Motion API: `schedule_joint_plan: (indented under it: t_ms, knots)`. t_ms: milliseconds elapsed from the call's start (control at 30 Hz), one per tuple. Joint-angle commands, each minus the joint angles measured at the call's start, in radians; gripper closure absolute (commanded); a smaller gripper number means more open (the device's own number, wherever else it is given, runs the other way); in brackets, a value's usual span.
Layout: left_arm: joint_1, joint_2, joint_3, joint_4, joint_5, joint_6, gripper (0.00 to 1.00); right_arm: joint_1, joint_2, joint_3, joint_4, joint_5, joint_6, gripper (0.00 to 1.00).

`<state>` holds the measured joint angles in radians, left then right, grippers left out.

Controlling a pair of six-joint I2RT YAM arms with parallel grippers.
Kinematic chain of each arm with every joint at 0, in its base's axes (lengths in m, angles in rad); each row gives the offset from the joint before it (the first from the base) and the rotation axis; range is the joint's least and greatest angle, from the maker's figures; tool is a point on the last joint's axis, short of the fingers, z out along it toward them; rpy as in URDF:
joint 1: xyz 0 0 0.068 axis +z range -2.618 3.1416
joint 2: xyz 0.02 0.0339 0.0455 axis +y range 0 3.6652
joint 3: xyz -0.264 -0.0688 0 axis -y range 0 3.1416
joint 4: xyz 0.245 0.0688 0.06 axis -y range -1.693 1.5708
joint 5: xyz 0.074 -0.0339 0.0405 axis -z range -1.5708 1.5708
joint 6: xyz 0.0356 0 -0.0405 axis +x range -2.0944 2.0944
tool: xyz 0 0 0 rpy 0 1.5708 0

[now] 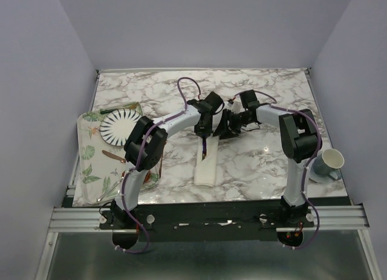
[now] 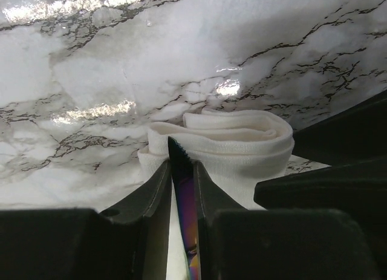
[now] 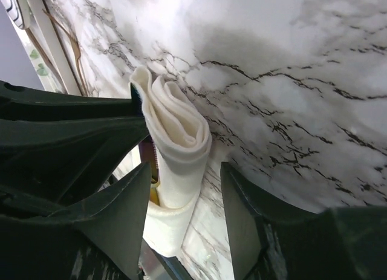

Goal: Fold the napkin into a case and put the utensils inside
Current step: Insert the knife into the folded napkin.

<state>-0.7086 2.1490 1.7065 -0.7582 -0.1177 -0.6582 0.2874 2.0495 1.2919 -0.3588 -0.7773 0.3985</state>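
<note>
Napkin [image 2: 230,141] folded into case [image 1: 205,168]; purple-blue utensil [image 2: 186,213] clamped in left end effector [image 2: 180,171], front end already inside the case's pocket; right end effector [image 3: 184,171] apart, astride the napkin's back end; insertion apparently done.

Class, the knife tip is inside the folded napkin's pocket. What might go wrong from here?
1. The slim iridescent purple-blue knife, pinched in the left end effector, is already in the pocket of the folded cream cloth napkin; it may sit in the wrong layer or snag.
2. The right end effector straddles the napkin with jaws open, so the cloth may slide or bunch when pushed.
3. The end effectors sit close together and may collide.
</note>
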Motion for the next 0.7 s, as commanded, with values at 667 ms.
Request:
schedule_joint_plan:
  t_ms: [667]
  knots:
    - [-0.015, -0.074, -0.088, -0.021, 0.066, 0.011, 0.78, 0.006, 0.038, 0.024, 0.026, 0.047, 0.034, 0.71]
